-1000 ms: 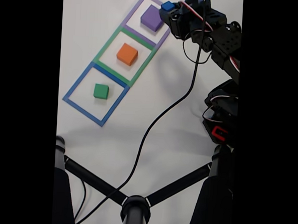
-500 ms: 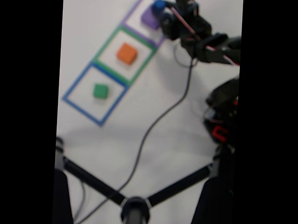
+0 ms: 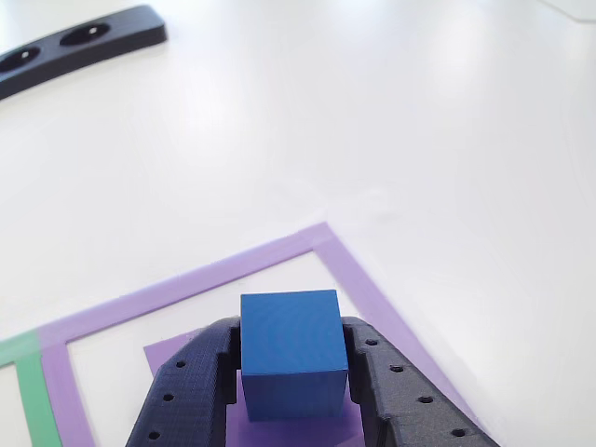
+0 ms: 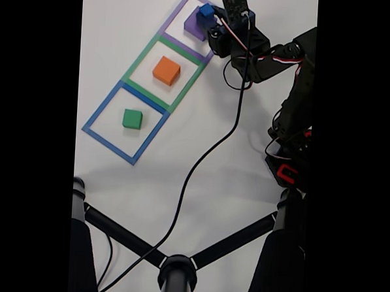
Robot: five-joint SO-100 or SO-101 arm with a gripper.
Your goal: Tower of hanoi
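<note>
the gripper has its two dark fingers clamped on the sides of the small blue cube, and in the other view that cube sits right over the purple cube, whose top peeks out beneath it inside the purple outline. from the fixed view the blue cube is at the far square, over the purple cube, while the orange cube waits in the green outline and the green cube in the blue outline, each well apart from the others. whether blue is already touching purple i can't tell. i'd say the step is setting blue down on purple: keep it centred and level, lower gently until it rests, then open the fingers just enough and lift straight up so nothing gets nudged. a black strip lies off at the far left of the table.
</note>
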